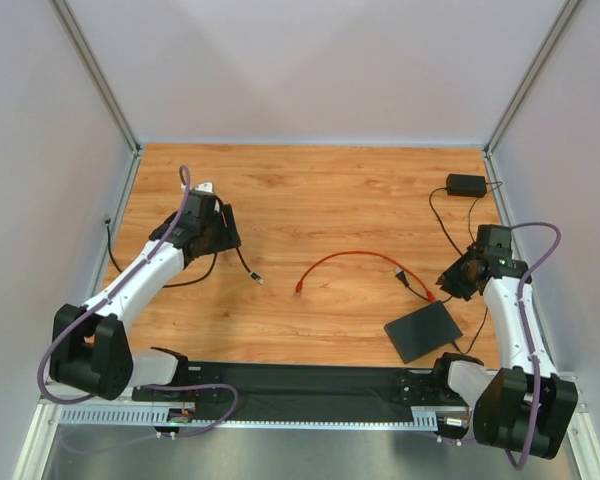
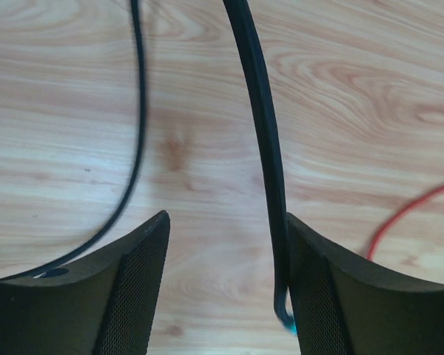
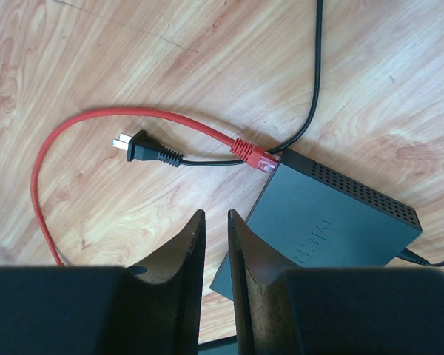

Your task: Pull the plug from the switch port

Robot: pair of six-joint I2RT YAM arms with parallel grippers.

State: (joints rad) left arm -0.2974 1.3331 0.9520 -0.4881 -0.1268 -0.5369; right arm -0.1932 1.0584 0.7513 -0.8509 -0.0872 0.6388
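Nearest the bases, the switch (image 3: pixel 333 214), a flat black box, lies on the table (image 1: pixel 330 200) at the near right, with its port edge turned away from the arms. The right gripper (image 3: pixel 214 216) hangs just beyond the box's far edge. Its claw is narrowed to a slim slit and holds nothing. Close to it, the red plug (image 3: pixel 253 155) meets the far-right corner of the port edge, clear tip touching the box. The socket is not visible, but the plug reads as seated. Its red cable (image 3: pixel 96 118) loops off to the left, and a loose black power plug (image 3: pixel 137 146) lies just beside it. Farther left and well apart, the left gripper (image 2: pixel 226 218) stands wide. A black cable (image 2: pixel 263 133) runs along one finger, unclamped. Farthest, at the back right, sits the adapter brick (image 1: pixel 466 185). Assessment: the approach step is in hand and extraction has not begun. The next move calls for spreading the claw, advancing over the plug body, closing across it, and drawing straight out from the edge. The box looks light and may slide unless braced.
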